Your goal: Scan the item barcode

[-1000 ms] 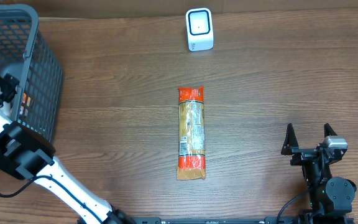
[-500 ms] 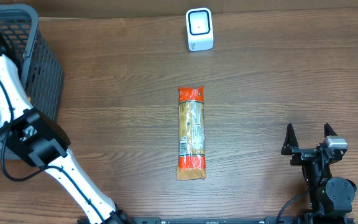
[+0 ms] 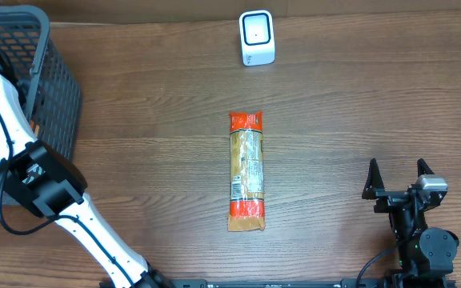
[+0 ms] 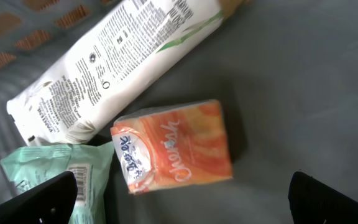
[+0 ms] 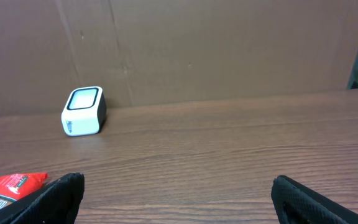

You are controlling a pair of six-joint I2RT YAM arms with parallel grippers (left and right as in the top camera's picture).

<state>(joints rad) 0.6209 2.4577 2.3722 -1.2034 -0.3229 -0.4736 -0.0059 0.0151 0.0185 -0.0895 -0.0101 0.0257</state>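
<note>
**Q:** What changed in the last second?
**Me:** My left arm (image 3: 6,112) was already over the grey basket (image 3: 58,96) and moved a little there. The last half second was only a small shift. My right arm and everything on the counter stayed put.

**Q:** What does that mean for the scan?
**Me:** Probably I'm reaching in for an item. Nothing is picked up, and the scan isn't started.

**Q:** Fingers?
**Me:** My left fingers (image 4: 36,202) are wide apart over the basket contents, holding nothing. My right fingers (image 5: 55,199) are wide apart too and empty, parked at the counter's near right corner.

**Q:** Where's the item?
**Me:** A long packet (image 3: 246,170) with orange-red ends lies flat mid-counter, well apart from both arms. It is in line with the white scanner (image 3: 257,38) at the far edge. I can't tell whether that packet or a basket item is the one to scan.

**Q:** What's in the basket?
**Me:**
- A white pouch (image 4: 110,62) with small print lies diagonally.
- An orange carton (image 4: 176,146) sits just beside the pouch, right under my left fingers.
- A mint-green packet (image 4: 55,180) with its barcode label up is at the carton's end.

Anything else in there is out of view.
</note>
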